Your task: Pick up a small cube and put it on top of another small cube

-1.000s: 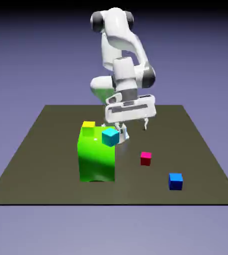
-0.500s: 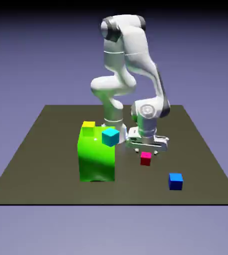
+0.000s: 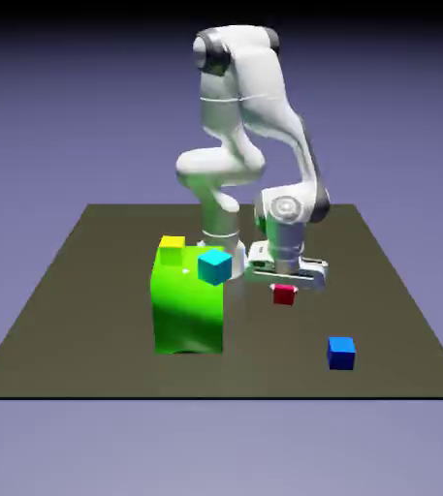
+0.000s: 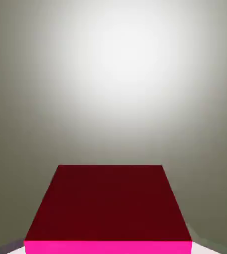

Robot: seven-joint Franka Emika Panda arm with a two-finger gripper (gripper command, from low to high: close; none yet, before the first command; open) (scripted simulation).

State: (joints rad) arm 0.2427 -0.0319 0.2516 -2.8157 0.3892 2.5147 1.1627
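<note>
Crimson cube (image 3: 283,294), one, was pinched between the fingertips of the gripper (image 3: 284,289), directly beneath the hand, presumably gripped by opposite sides to leave its underside free for stacking. Yellow cube (image 3: 173,250), one, the likely destination, appeared at the green block's (image 3: 188,310) upper end, possibly on or behind it, which could not be told. Containers: none seen.

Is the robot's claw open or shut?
Shut on the crimson cube: in the hand view, pale fingertips show against both its sides.
</note>
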